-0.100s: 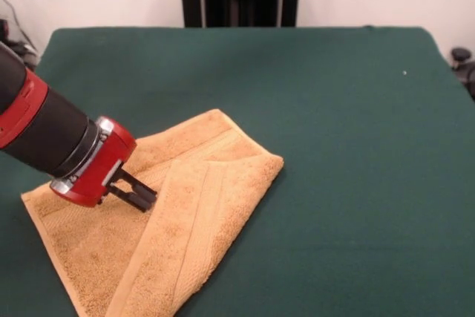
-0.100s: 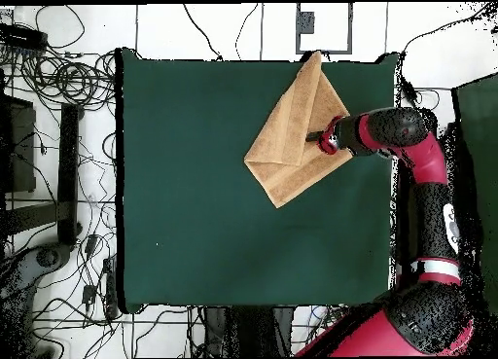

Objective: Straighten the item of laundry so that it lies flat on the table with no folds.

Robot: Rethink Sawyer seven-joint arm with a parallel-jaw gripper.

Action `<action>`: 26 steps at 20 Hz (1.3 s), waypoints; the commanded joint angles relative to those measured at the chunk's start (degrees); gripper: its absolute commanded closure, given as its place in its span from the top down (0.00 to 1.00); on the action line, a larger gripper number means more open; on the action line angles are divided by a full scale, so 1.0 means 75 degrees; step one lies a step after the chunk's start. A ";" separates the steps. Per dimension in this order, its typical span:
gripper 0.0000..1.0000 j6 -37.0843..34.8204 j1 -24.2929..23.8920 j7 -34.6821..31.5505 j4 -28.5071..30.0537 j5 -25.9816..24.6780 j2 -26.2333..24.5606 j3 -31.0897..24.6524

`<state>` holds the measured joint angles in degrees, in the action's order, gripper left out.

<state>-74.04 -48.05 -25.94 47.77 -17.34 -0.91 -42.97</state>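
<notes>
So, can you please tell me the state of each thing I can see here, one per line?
Towel: folded over itself, not flat, lying on the table, one corner past the table edge in the overhead view.
End effector: low on the towel at the fold edge, fingers close together; whether it grips cloth cannot be told.
Table: covered in green cloth.

No readable text, labels, brands or numbers anywhere, towel (image 1: 171, 213) and table (image 1: 334, 146) plain, arm (image 2: 428, 170) bearing a pale mark, perhaps a logo, illegible
</notes>
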 commanded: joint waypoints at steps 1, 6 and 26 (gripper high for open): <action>0.00 0.0071 0.0034 0.1046 0.0295 0.0150 -0.0877 -0.0146; 0.00 0.0581 -0.0450 0.1818 0.0640 0.0627 -0.1344 -0.0774; 0.00 0.1138 -0.0492 0.1285 0.1286 0.0536 -0.1315 -0.0734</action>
<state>-73.95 -52.80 -25.94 48.26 -11.77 -5.92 -46.81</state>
